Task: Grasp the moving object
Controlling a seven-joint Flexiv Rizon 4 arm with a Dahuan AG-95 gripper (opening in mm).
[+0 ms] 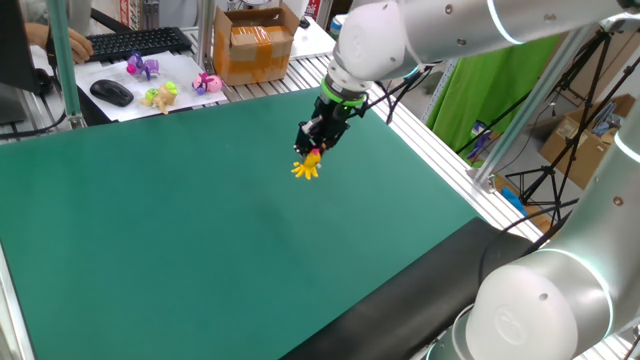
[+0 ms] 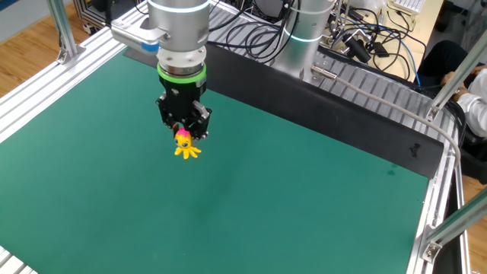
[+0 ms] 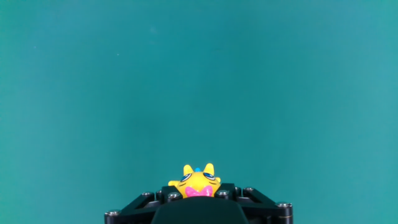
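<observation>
Yellow legs splay out just below the gripper: this is the moving object, the small toy with the pink top. In both fixed views you see it hanging directly under the jaws, above the green surface, roughly over the surface's middle toward the far edge. In the hand view its yellow body sits right at the black jaw frame, at the bottom centre of the picture.

Jaw state: closed down to a narrow gap on the toy's pink top. Judge the toy as held; its legs appear clear of the surface, though the exact clearance cannot be read.

Step in hand: the grasp itself appears made, so the task stands at or near completion.

Next move: keep the grip steady and raise the arm straight up to confirm the hold. The toy is smaller than the jaws and gripped only by its top, so treat slippage as the main risk.

Disregard the other small toys beside the keyboard beyond the far edge.
</observation>
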